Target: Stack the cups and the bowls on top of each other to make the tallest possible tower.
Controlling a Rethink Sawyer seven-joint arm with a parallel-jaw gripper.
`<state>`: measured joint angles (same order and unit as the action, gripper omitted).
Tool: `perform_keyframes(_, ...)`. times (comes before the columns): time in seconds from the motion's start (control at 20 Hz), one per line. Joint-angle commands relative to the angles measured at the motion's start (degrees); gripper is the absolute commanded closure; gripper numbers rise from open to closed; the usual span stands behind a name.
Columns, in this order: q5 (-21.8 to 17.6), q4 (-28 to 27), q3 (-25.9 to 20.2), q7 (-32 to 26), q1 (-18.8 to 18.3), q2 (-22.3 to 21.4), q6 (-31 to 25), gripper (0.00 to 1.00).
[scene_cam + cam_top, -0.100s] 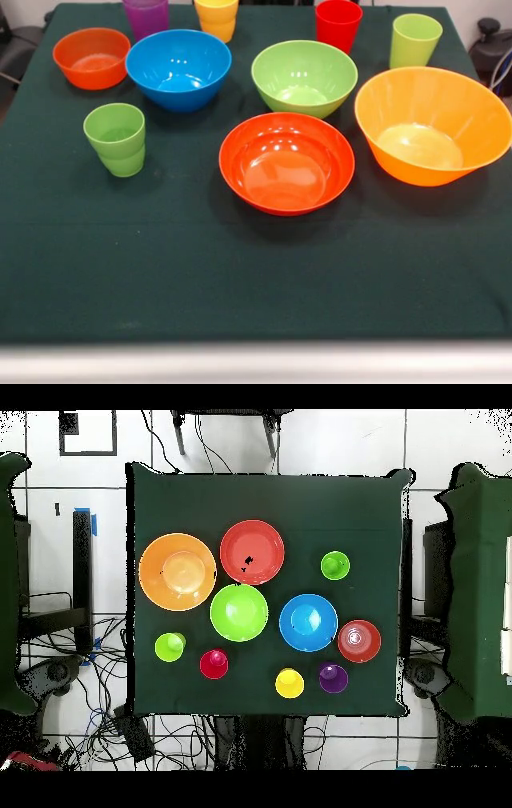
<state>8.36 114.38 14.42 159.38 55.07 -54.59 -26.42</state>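
Waiting unstacked, arm and gripper out of both views

Sitting apart, upright on green cloth (240, 280): large orange-yellow bowl (433, 125), red-orange bowl (286, 162), green bowl (304, 78), blue bowl (178, 69), small orange bowl (91, 58). Far row: purple cup (146, 16), yellow cup (216, 18), red cup (338, 24), green cup (414, 39); second green cup (116, 138) nearer. Claw state: cannot tell, unseen.

Nothing is stacked. All stand upright and apart. Red-orange bowl (286, 162) is central; orange-yellow bowl (433, 126) at 3 o'clock, green bowl (304, 78) at 12, blue bowl (178, 69) and small orange bowl (91, 58) at 10. A green cup (116, 138) stands at 9; purple cup (146, 16), yellow cup (216, 18), red cup (338, 24) and second green cup (414, 40) line the far edge.
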Motion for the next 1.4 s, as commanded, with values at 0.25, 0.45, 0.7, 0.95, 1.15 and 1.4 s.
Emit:
perform_keyframes(0.25,2.13,4.69,-1.96,10.92,2.08,6.73,3.54,0.0)
perform_keyframes(0.45,2.55,4.45,-1.52,11.29,3.07,7.19,3.6,0.0)
perform_keyframes(0.7,2.91,3.55,-0.93,11.21,3.72,7.6,2.99,0.0)
perform_keyframes(0.95,2.53,2.65,0.22,10.1,2.57,8.6,3.21,0.0)
perform_keyframes(1.15,1.57,2.27,-0.13,5.68,-2.84,7.92,1.44,0.0)
perform_keyframes(1.4,0.13,2.92,-2.11,0.9,-9.88,7.04,1.91,0.0)
